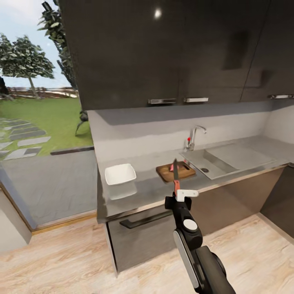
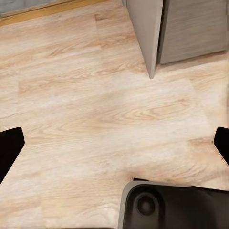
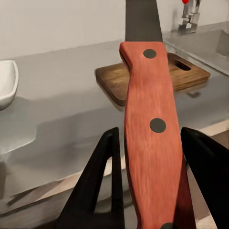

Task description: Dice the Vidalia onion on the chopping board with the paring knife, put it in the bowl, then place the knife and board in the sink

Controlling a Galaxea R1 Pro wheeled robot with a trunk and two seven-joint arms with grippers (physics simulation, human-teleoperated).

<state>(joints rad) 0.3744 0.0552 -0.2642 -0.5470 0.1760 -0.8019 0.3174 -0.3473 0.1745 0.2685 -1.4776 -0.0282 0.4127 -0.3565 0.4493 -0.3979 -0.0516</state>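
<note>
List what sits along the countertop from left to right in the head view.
bowl → chopping board → tap → sink

Beyond the right gripper's (image 3: 152, 176) fingers, the paring knife (image 3: 151, 124) runs off the wrist picture at both ends: the blade tip past the far edge, the handle butt past the near one. Its handle hides the middle of the chopping board (image 3: 186, 71) lying ahead of the fingers. From the head camera a small pinkish patch (image 1: 170, 168) shows on the board just beside the blade, too small to identify. The bowl (image 3: 7, 83), off to one side of the fingers, is cut by the frame. The left gripper's (image 2: 114, 143) fingertips (image 2: 9, 148) are clipped at both edges.
</note>
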